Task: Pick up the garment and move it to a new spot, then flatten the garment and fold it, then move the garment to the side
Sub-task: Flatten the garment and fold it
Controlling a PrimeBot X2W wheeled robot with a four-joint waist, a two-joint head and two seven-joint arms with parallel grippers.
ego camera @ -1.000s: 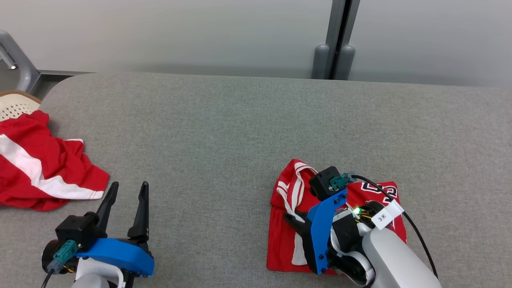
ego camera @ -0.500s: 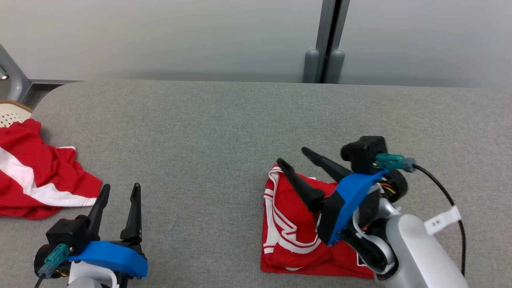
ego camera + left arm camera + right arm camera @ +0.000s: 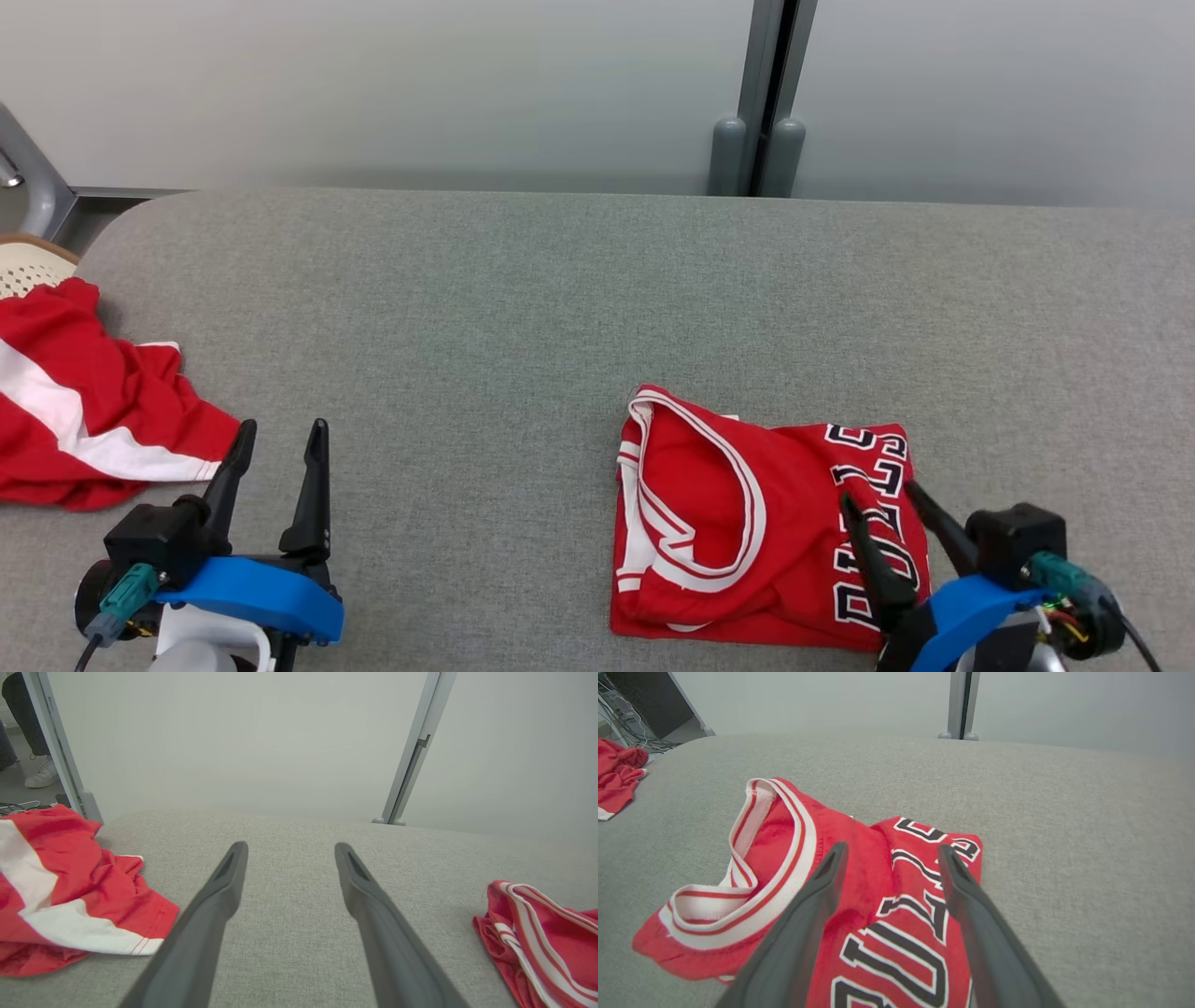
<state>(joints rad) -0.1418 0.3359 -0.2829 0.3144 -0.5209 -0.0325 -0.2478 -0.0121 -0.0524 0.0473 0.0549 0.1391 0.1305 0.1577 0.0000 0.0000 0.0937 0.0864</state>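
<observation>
Right end effector [image 3: 876, 493] has drawn back, open, over the folded garment [image 3: 728, 523].

Even diffuse light, soft shadows, sharp focus, wide-angle wrist distortion.

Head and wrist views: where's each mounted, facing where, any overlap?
Head view: on the head, facing forward and down onto the table; left gripper lower left, right gripper lower right, both open.
Left wrist view: on the left wrist, facing along its fingers across the table toward the wall.
Right wrist view: on the right wrist, facing along its fingers down at the folded jersey.
Shared: all three show the folded jersey and the crumpled red garment.
</observation>
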